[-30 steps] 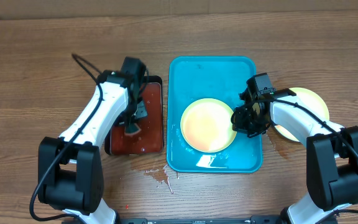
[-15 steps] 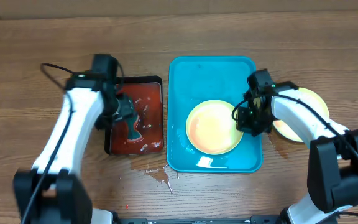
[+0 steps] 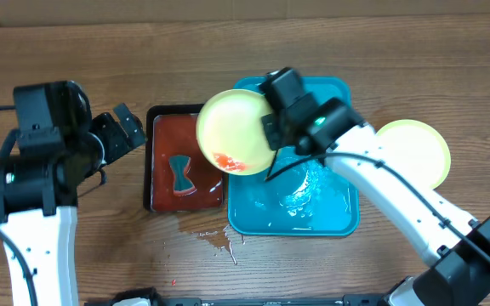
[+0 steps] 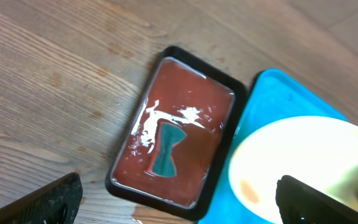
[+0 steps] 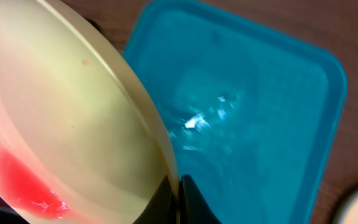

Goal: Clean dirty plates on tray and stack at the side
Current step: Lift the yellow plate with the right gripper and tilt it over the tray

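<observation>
Wood-grain worktop [image 3: 58, 51], brown and matte, fills every view.

Near edge: small splashes of reddish liquid [image 3: 218, 242] lie on the bare wood, just in front of the gap between the two trays.

Middle, left: the black tray [image 3: 153, 161] holds glossy red liquid with glare on it. A teal hourglass-shaped sponge [image 3: 180, 174] lies in it. The left claw [image 3: 124, 130] hangs above the wood just left of this tray, jaws spread wide, nothing between them.

Middle, centre: the turquoise tray [image 3: 334, 217] sits flat on the worktop just beside the black one, its floor wet and glinting.

The right claw [image 5: 178, 198] is pinched tight on the rim of the held plate [image 3: 232, 127]. This plate is yellow-green rimmed and steeply tilted above the far part of the seam between the two trays. A red-orange smear [image 3: 226, 161] is pooled at its lower edge.

Middle, right: a second plate [image 3: 419, 149], pale and yellow-green rimmed, lies flat on the wood right of the turquoise tray, partly hidden by the right arm. I cannot tell whether others lie under it.

Far: the wood runs to a thin pale strip [image 3: 24, 8] along the far edge.
</observation>
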Action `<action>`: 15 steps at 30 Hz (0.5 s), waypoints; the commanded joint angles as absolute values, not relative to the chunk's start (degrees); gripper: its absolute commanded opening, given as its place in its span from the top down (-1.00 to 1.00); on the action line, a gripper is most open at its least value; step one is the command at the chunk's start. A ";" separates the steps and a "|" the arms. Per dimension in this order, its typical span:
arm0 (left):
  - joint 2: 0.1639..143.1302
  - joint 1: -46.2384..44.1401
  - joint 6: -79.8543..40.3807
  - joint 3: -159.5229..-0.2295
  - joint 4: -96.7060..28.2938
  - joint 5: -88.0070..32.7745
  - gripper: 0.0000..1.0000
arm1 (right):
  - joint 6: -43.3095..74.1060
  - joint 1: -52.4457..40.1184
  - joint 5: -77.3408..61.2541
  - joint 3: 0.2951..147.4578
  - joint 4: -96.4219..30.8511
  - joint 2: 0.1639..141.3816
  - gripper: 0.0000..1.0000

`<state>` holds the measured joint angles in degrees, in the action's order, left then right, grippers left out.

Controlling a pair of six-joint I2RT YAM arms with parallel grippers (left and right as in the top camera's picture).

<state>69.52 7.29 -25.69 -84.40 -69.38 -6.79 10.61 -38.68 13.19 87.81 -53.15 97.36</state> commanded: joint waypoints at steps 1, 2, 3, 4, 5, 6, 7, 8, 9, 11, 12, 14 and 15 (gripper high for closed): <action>67.24 7.70 -25.04 -85.58 -70.22 -8.51 -1.00 | 10.22 -43.09 18.02 88.97 -49.25 98.08 0.92; 66.87 7.70 -25.04 -85.58 -70.61 -8.40 -0.99 | 10.24 -44.16 18.44 88.92 -47.81 98.63 0.92; 66.74 7.70 -25.04 -85.58 -71.07 -8.38 -0.99 | 10.61 -45.19 19.62 88.84 -46.28 99.55 0.92; 66.74 7.70 -25.04 -85.58 -71.68 -8.38 -0.99 | 10.76 -46.02 21.30 88.86 -45.25 100.42 0.92; 66.76 7.70 -25.04 -85.56 -72.16 -8.38 -0.99 | 11.33 -46.89 23.97 88.86 -44.29 101.51 0.92; 66.94 7.70 -25.04 -85.56 -72.62 -8.36 -0.99 | 12.45 -47.57 26.65 88.86 -43.77 102.32 0.92; 67.09 7.70 -25.04 -85.56 -73.14 -8.38 -0.99 | 13.63 -48.16 29.15 88.86 -43.48 103.02 0.92; 67.33 7.70 -25.04 -85.56 -73.78 -8.38 -0.99 | 14.61 -48.77 31.40 88.86 -43.24 103.50 0.92; 67.51 7.70 -25.04 -85.56 -74.22 -8.38 -0.99 | 15.29 -49.30 33.06 88.84 -43.05 103.63 0.92; 67.96 7.70 -25.06 -85.56 -74.89 -8.40 -0.99 | 15.25 -50.48 35.57 88.88 -42.28 103.59 0.92; 68.23 7.70 -25.08 -85.56 -74.85 -8.40 -1.00 | 15.25 -51.09 36.84 88.90 -41.98 103.44 0.92; 68.75 7.70 -26.22 -85.56 -74.19 -8.45 -1.00 | 15.25 -52.38 39.51 88.90 -41.60 103.18 0.92; 69.08 7.70 -26.15 -85.56 -74.15 -8.38 -1.00 | 15.25 -53.19 41.19 88.90 -41.63 103.04 0.92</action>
<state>68.16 7.29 -25.74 -84.49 -74.50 -7.57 13.72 -51.20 33.45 87.79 -42.24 104.49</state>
